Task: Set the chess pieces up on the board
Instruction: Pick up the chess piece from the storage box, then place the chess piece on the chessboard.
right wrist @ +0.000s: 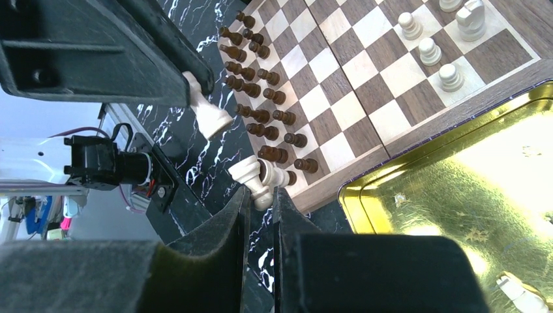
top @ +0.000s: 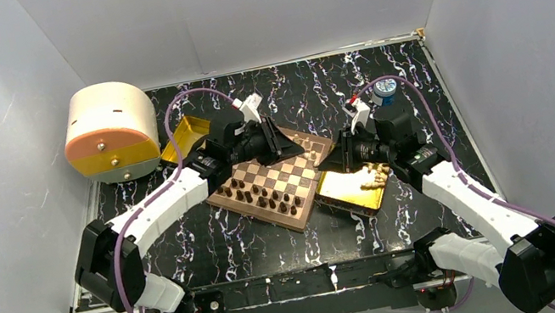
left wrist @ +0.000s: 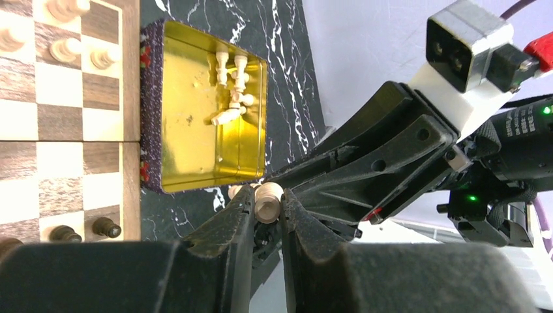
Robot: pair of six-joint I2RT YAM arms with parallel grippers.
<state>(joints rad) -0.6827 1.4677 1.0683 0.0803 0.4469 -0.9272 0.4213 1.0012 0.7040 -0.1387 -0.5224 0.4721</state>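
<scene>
Your left gripper (left wrist: 266, 210) is clamped tight on a light tan chessman (left wrist: 268, 199) at lower centre. The right gripper (right wrist: 261, 199) pinches a second light chessman (right wrist: 250, 173) by the board (right wrist: 391, 124) corner, low in its view. The two hang close together, so a brush could knock either one loose onto the dark pieces (right wrist: 261, 114).

The left gripper (left wrist: 267, 194) hides most of its light chess piece (left wrist: 269, 205), and the board (left wrist: 85, 124) runs off that view's edge.
</scene>
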